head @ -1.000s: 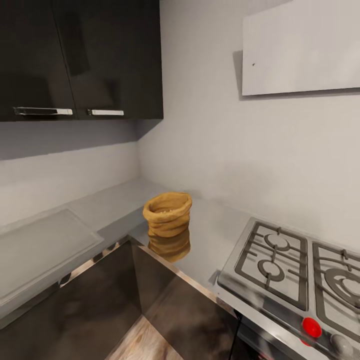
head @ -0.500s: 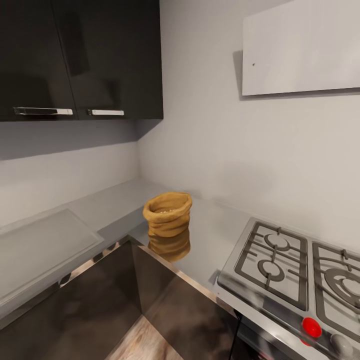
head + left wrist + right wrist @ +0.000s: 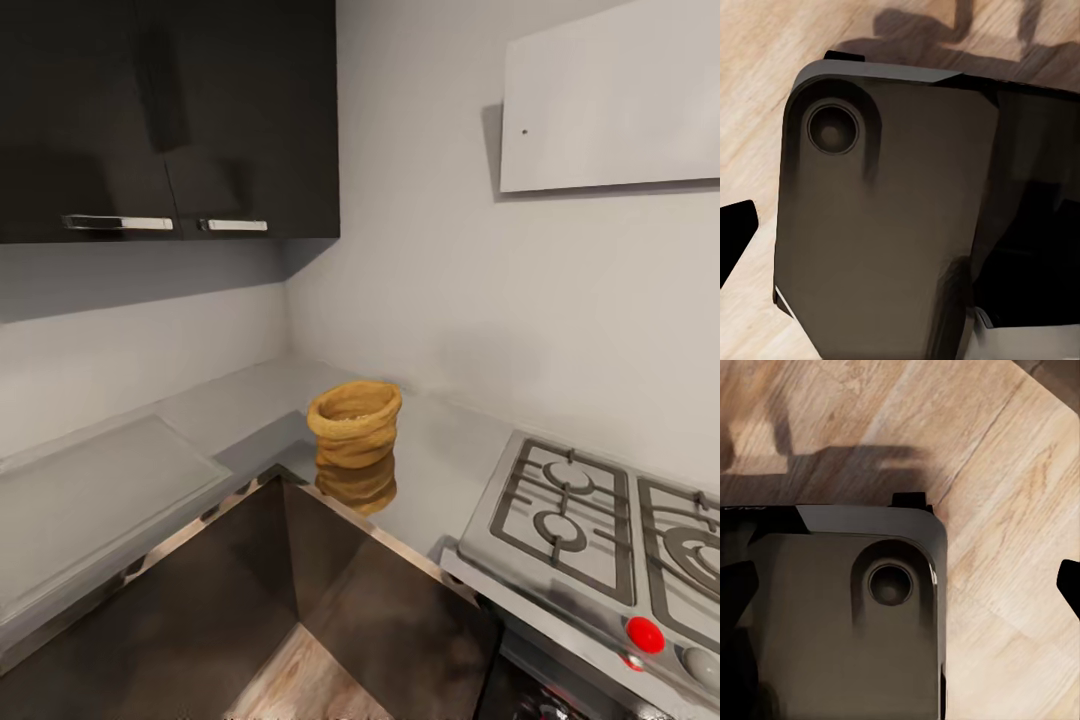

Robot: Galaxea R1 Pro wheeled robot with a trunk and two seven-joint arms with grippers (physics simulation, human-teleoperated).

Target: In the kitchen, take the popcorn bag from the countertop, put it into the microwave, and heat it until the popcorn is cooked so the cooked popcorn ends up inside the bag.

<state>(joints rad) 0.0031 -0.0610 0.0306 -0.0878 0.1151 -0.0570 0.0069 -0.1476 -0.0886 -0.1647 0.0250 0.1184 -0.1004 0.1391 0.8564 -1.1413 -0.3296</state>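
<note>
- The hob point(image 3: 610, 520) is cut off by the right edge in the head view.
- The bag's point(image 3: 355, 424) contents cannot be made out.
- The cabinets point(image 3: 170, 120) are cropped at the top.

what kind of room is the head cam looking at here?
Most likely a home kitchen corner: a steel gas hob with grates and a red knob, glossy black wall cabinets with silver handles, and a grey reflective countertop holding a mustard-brown popcorn bag.

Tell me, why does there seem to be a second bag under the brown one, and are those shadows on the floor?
Head view: the bag is mirrored in the glossy countertop. Left and right wrist views: soft dark shadows fall across the wooden floor.
</note>
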